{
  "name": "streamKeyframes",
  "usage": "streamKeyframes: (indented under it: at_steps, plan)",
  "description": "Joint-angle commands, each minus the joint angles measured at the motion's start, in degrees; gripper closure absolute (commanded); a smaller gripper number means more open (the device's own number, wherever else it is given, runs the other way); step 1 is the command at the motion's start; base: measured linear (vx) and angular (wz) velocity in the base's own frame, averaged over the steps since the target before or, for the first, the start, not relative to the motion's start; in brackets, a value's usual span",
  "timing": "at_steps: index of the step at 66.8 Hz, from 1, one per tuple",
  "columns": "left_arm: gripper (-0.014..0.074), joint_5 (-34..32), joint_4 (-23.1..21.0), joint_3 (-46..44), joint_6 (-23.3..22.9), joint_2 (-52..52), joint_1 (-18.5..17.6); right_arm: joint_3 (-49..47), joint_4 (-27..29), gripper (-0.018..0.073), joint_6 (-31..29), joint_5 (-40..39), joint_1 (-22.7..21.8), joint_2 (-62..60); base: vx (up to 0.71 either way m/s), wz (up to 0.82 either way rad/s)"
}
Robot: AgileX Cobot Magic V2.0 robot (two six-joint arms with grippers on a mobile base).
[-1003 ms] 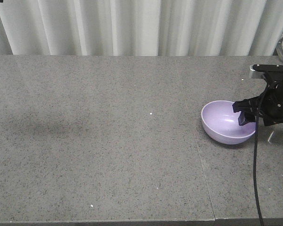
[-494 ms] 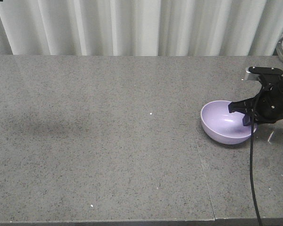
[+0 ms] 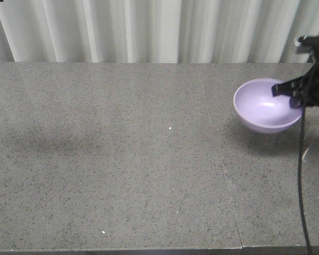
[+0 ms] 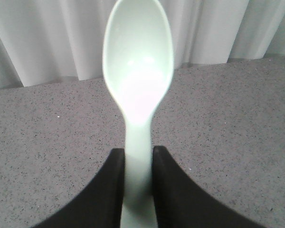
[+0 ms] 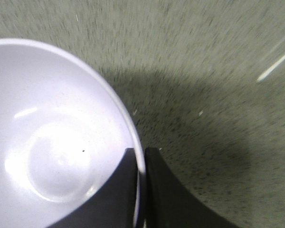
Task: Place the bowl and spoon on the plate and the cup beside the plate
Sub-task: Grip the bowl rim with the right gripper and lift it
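The lavender bowl (image 3: 267,106) hangs above the grey table at the far right, its shadow on the surface below. My right gripper (image 3: 290,94) is shut on the bowl's right rim, one finger inside and one outside (image 5: 140,156). The bowl's pale inside (image 5: 57,142) fills the left of the right wrist view. In the left wrist view my left gripper (image 4: 138,154) is shut on the handle of the pale mint-green spoon (image 4: 138,66), which points up and away over the table. The left gripper does not show in the front view. The plate and the cup are out of view.
A grey speckled table (image 3: 122,159) spans the front view, with a seam (image 3: 228,196) running toward the front edge at right. White curtains (image 3: 149,29) hang behind the far edge. A black cable (image 3: 302,175) drops from the right arm.
The right gripper has lifted the bowl off the table and carried it up and slightly to the right; it now hangs above its shadow.
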Motion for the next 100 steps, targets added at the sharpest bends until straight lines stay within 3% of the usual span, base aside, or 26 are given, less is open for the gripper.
streamKeyframes:
  at_steps: [1, 35, 100]
  plan:
    - [0.0594, -4.2, -0.5, -1.6, -0.4, -1.6, -0.4, -3.8, -0.4, 0.057, -0.2, -0.7, -0.2, -6.3, 0.0, 0.0]
    - [0.0594, -4.2, -0.5, -1.6, -0.4, -1.6, -0.4, -5.7, 0.8, 0.057, 0.1, -0.4, -0.2, -23.2, 0.0, 0.0]
    - [0.0594, -2.8, -0.5, -1.6, -0.4, -1.6, -0.4, -5.4, 0.8, 0.057, -0.2, -1.9, -0.2, -25.0, 0.0, 0.0]
